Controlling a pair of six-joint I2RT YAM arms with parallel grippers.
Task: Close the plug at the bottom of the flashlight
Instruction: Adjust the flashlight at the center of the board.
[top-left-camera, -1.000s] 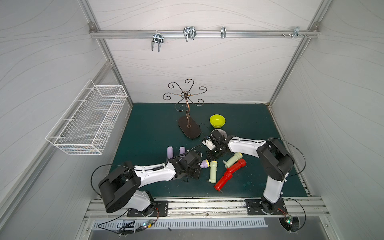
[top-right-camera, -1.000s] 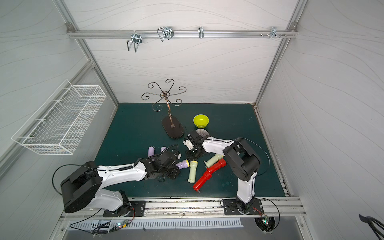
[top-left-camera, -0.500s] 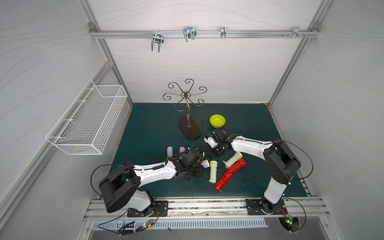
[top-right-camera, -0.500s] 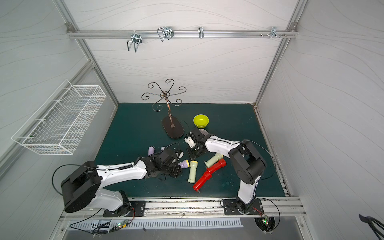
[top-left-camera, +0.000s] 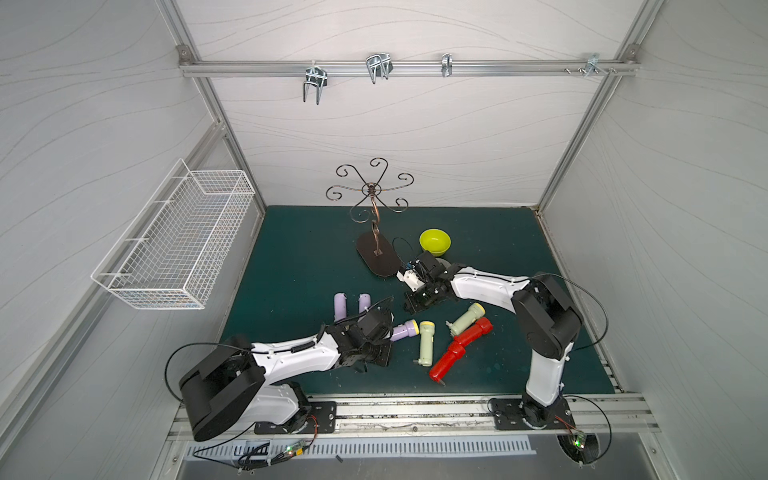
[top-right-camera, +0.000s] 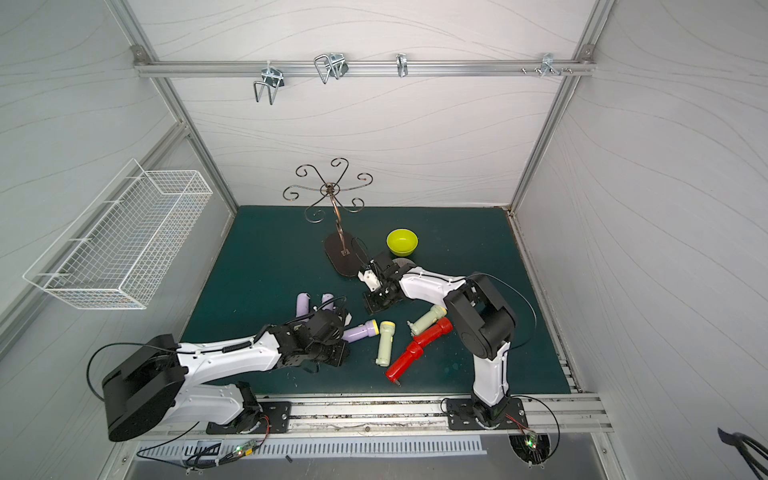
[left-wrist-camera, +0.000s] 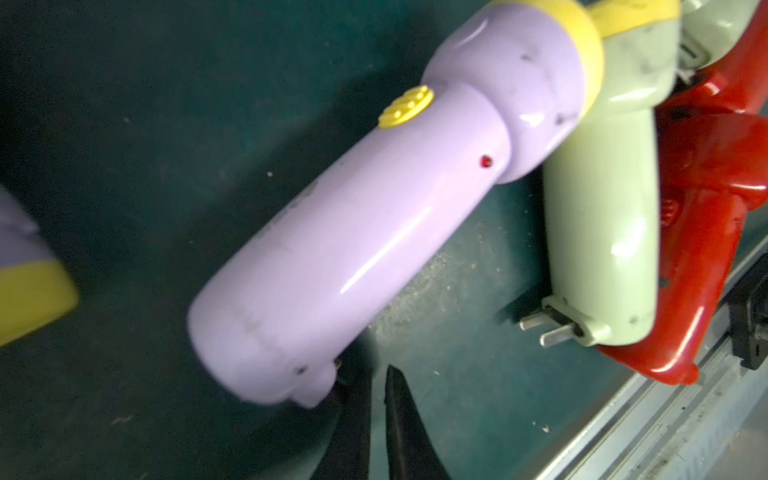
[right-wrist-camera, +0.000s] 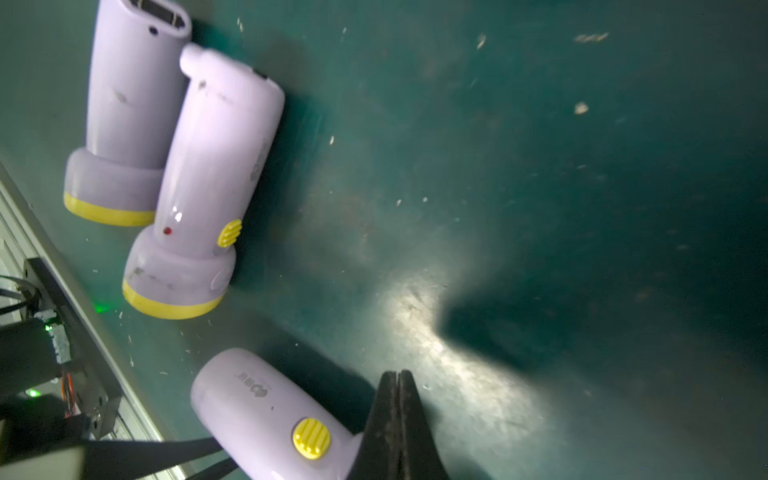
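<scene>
Purple plastic flashlight (left-wrist-camera: 374, 232) lies on tabletop (left-wrist-camera: 124, 104), btm end by left end effector (left-wrist-camera: 374, 376): pinched shut, empty. Right end effector (right-wrist-camera: 398, 376) shut too, empty. Looks light, hard, slick, may roll; hold mid body, press btm.

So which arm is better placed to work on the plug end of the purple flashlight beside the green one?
Left. The left fingers, shut, sit right at the plug end of the purple flashlight. The right fingers, also shut, are nearer its lamp end, so that arm would probably have to go round.
</scene>
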